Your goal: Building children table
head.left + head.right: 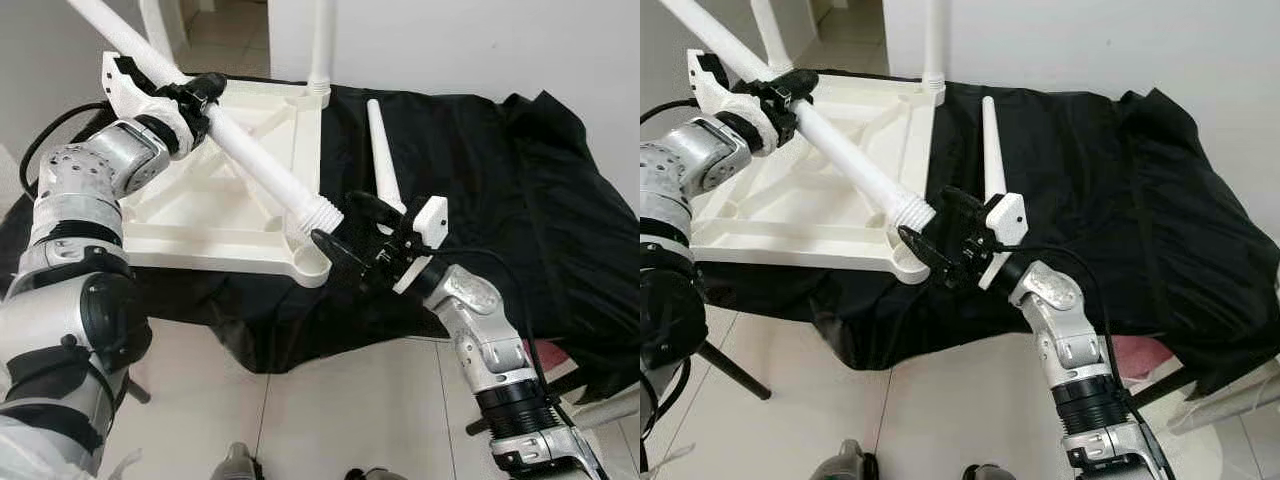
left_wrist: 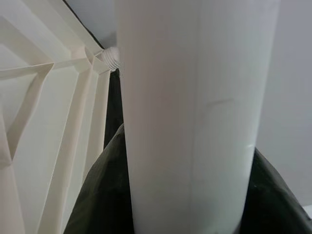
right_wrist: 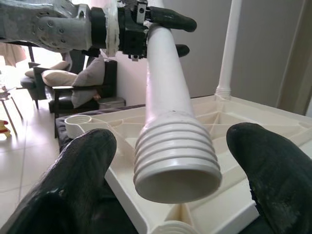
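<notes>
Left gripper [image 1: 200, 95]: clamped on white table leg [image 1: 255, 160]. Right gripper [image 1: 345, 228]: jaws wide apart, leg's threaded end [image 3: 176, 163] between (untouched), above inverted tabletop [image 1: 200, 215] corner socket.

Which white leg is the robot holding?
The slanted leg in the left gripper. Another leg lies loose on the cloth; one stands screwed in.

Bright, even daylight; sharp focus except the blurred left wrist close-up.

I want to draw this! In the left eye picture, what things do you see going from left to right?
left gripper holding a white table leg → right gripper → loose leg lying on the black cloth.
</notes>
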